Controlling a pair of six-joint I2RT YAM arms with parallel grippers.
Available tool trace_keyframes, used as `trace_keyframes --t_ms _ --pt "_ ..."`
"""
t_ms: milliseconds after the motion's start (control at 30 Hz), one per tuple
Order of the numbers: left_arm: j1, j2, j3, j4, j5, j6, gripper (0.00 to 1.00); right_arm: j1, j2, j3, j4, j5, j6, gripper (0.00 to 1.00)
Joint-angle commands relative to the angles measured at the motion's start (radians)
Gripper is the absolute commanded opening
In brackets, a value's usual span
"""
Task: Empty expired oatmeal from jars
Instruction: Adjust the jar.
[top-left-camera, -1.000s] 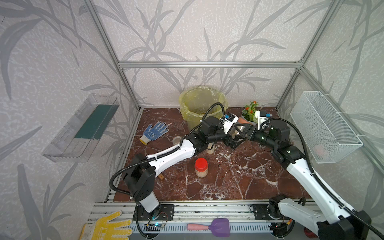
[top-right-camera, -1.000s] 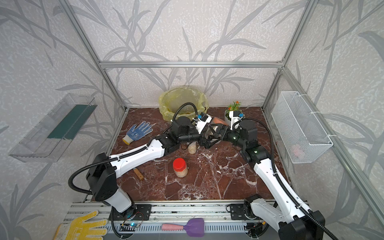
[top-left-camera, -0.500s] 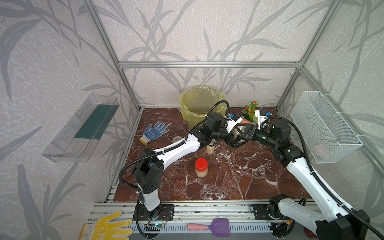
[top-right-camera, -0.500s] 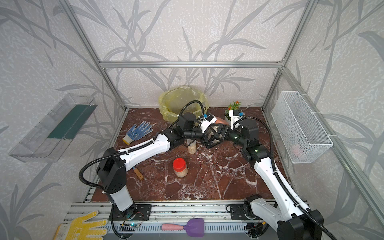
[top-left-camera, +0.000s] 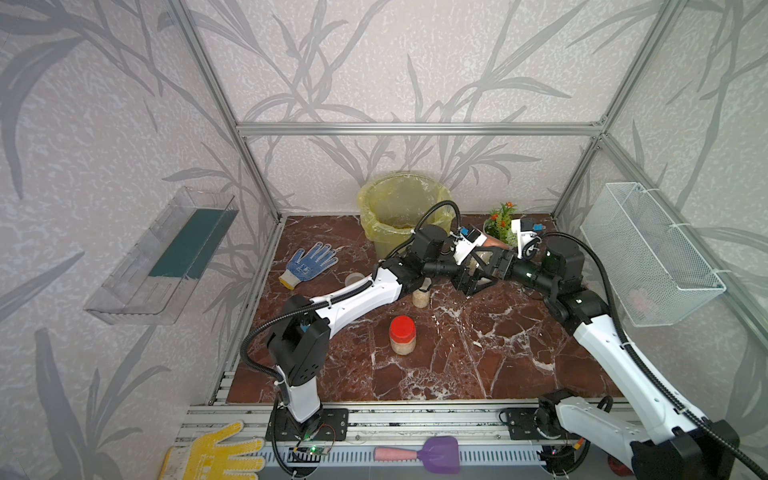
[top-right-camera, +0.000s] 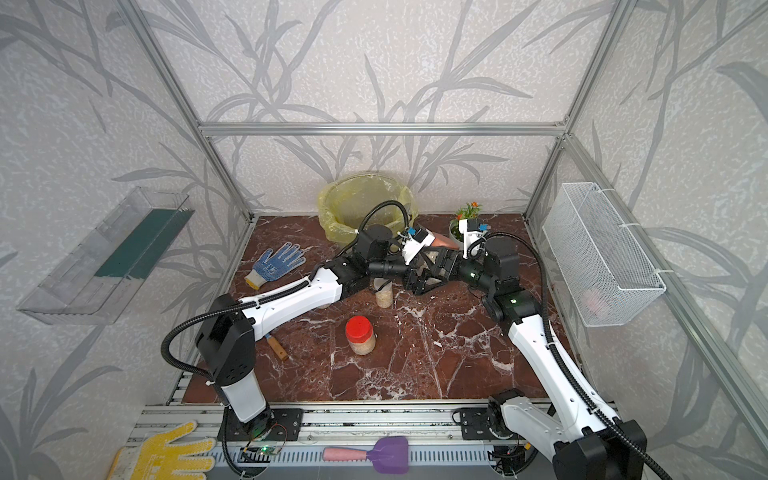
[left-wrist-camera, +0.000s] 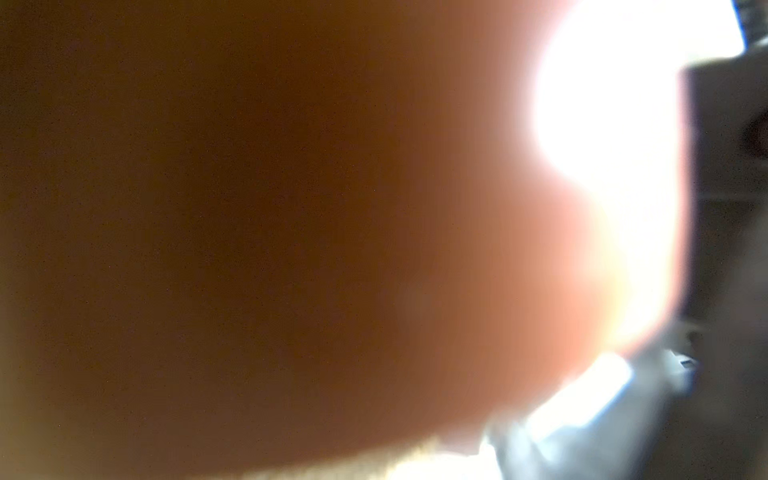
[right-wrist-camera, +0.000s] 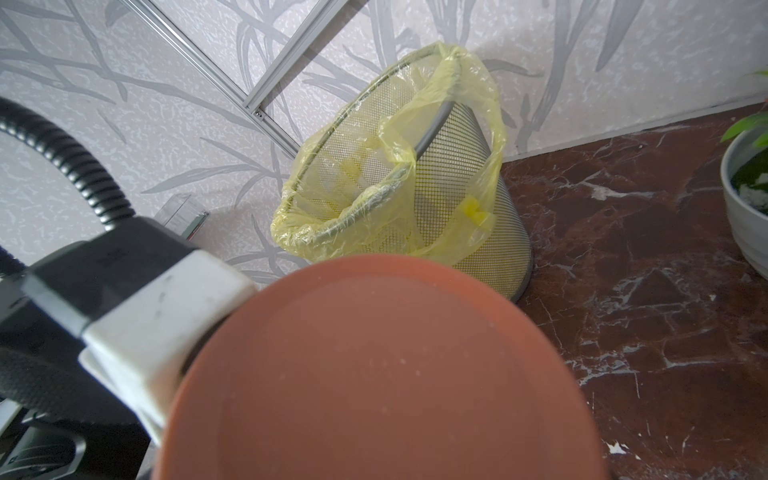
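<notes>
Above marble (top-left-camera: 478, 353), right fingers (top-left-camera: 496, 268) grip the brown-lidded jar (top-left-camera: 476, 262); left fingers (top-left-camera: 462, 274) at its lid (right-wrist-camera: 386, 374), grip unclear.

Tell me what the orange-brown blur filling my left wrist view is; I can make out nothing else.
Observer: It is the brown lid of a jar, sharp in the right wrist view.
Operator: Is that jar standing or lifted?
Observer: Lifted. The right gripper holds it, tilted, above the marble table.
Operator: Where would it get emptied?
Observer: Probably into the mesh bin with the yellow bag, which stands just behind the lifted jar.
</notes>
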Motion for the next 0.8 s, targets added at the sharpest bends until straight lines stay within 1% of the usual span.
trace_keyframes --t_ms 0,67,133,200,333,467,500,533,600,633,667,733,767 --pt "0.001 0.04 0.033 0.005 -0.003 0.009 0.81 0.011 -0.048 0.017 0.121 -0.074 -0.002 0.26" --pt "0.001 0.052 0.055 -0.016 0.0 0.014 0.71 0.011 -0.054 0.008 0.129 -0.079 -0.009 0.26" --pt "0.001 0.069 0.082 -0.051 0.012 0.027 0.56 0.011 -0.059 0.003 0.125 -0.079 -0.022 0.27" --pt "0.001 0.076 0.096 -0.061 0.008 0.024 0.45 0.011 -0.064 0.0 0.113 -0.08 -0.04 0.28" --pt "0.0 0.088 0.114 -0.072 0.004 0.029 0.24 0.011 -0.073 0.003 0.083 -0.085 -0.069 0.34" --pt "0.0 0.084 0.107 -0.055 -0.025 0.039 0.12 0.011 -0.086 0.012 0.042 -0.083 -0.103 0.4" --pt "-0.001 0.077 0.096 -0.04 -0.039 0.042 0.09 0.011 -0.089 0.015 0.033 -0.085 -0.109 0.44" --pt "-0.001 0.072 0.087 -0.025 -0.051 0.044 0.06 0.012 -0.092 0.018 0.02 -0.084 -0.114 0.51" --pt "-0.001 0.063 0.078 -0.008 -0.07 0.05 0.03 0.011 -0.097 0.027 -0.012 -0.076 -0.123 0.62" --pt "-0.003 0.06 0.075 -0.004 -0.077 0.06 0.0 0.011 -0.1 0.03 -0.023 -0.073 -0.128 0.67" --pt "-0.002 0.056 0.071 0.003 -0.083 0.067 0.0 0.011 -0.103 0.03 -0.03 -0.071 -0.132 0.7" --pt "-0.003 0.054 0.063 0.018 -0.093 0.077 0.0 0.011 -0.11 0.029 -0.049 -0.06 -0.136 0.8" --pt "-0.003 0.051 0.06 0.023 -0.097 0.082 0.0 0.01 -0.113 0.03 -0.058 -0.058 -0.138 0.81"
